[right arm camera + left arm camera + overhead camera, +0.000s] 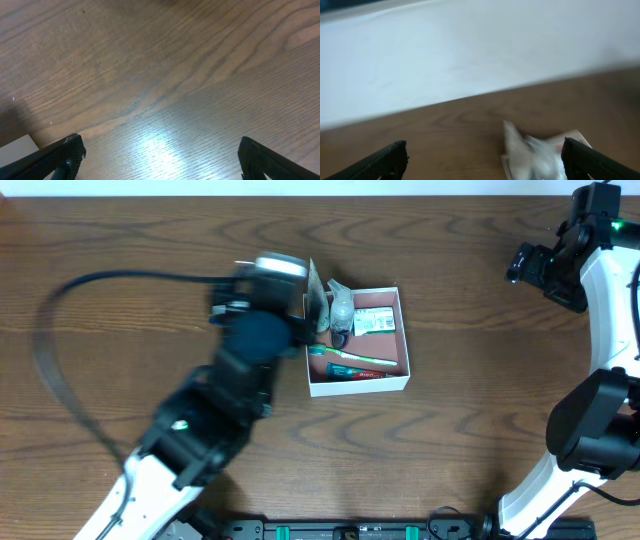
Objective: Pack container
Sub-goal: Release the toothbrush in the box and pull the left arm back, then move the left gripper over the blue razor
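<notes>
The container [405, 330], a shallow square box with white walls and a pink-brown inside, sits mid-table. In it lie a green toothbrush [345, 357], a red and teal tube [358, 371], a small bottle [342, 310] and a green-and-white packet [377, 321]. A pale pointed object [316, 290] stands at its left wall. My left gripper [298, 325], motion-blurred, is at that left wall. In the left wrist view the gripper [484, 146] is open, with the blurred pointed object just ahead, near the right finger. My right gripper [520, 265] [160, 145] hangs open over bare wood at the far right.
The dark wooden table [480, 400] surrounds the box. The left arm's black cable [60, 310] loops over the left half. The right arm's base [590, 430] stands at the bottom edge. A white corner [17, 147] shows at the lower left of the right wrist view.
</notes>
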{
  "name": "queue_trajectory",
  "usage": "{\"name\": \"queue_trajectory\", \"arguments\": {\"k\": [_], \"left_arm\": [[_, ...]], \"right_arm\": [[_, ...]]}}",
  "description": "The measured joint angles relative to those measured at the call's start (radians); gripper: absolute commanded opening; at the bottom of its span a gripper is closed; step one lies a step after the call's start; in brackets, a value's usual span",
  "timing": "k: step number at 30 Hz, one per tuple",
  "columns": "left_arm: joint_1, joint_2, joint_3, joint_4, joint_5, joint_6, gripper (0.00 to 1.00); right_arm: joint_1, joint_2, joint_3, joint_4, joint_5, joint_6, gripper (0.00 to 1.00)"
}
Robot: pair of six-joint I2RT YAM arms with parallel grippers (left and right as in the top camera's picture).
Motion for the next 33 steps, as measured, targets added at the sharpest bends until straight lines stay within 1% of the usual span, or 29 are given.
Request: {"name": "queue_trajectory", "arguments": {"k": [3,6,8,10,12,15,20,22,28,30,33], "left_arm": [[0.136,0.002,0.001,-0.046,-0.016,-0.125,0.98],[0.262,0.049,0.001,-0.111,0.022,-0.204,0.98],[0.347,0.107,0.001,-0.154,0.107,-0.241,0.98],[0.416,0.171,0.001,-0.189,0.222,-0.262,0.98],[0.457,0.228,0.001,-0.199,0.326,-0.277,0.98],[0.485,0.304,0.001,-0.196,0.442,-0.284,0.98],[0.486,0.404,0.001,-0.198,0.534,-0.301,0.98],[0.486,0.444,0.001,-0.198,0.549,-0.313,0.98],[0.494,0.54,0.001,-0.22,0.562,-0.446,0.98],[0.498,0.56,0.01,-0.261,0.559,-0.477,0.98],[0.498,0.593,0.073,-0.372,0.53,-0.513,0.98]], "right_arm": [[0.0,0.0,0.0,0.0,0.0,0.0,0.99],[0.0,0.0,0.0,0.0,0.0,0.0,0.99],[0.0,0.0,0.0,0.0,0.0,0.0,0.99],[0.0,0.0,0.0,0.0,0.0,0.0,0.99],[0.0,0.0,0.0,0.0,0.0,0.0,0.99],[0.0,0.0,0.0,0.0,0.0,0.0,0.99],[0.0,0.0,0.0,0.0,0.0,0.0,0.99],[0.0,0.0,0.0,0.0,0.0,0.0,0.99],[0.0,0.0,0.0,0.0,0.0,0.0,0.99],[0.0,0.0,0.0,0.0,0.0,0.0,0.99],[0.0,0.0,0.0,0.0,0.0,0.0,0.99]]}}
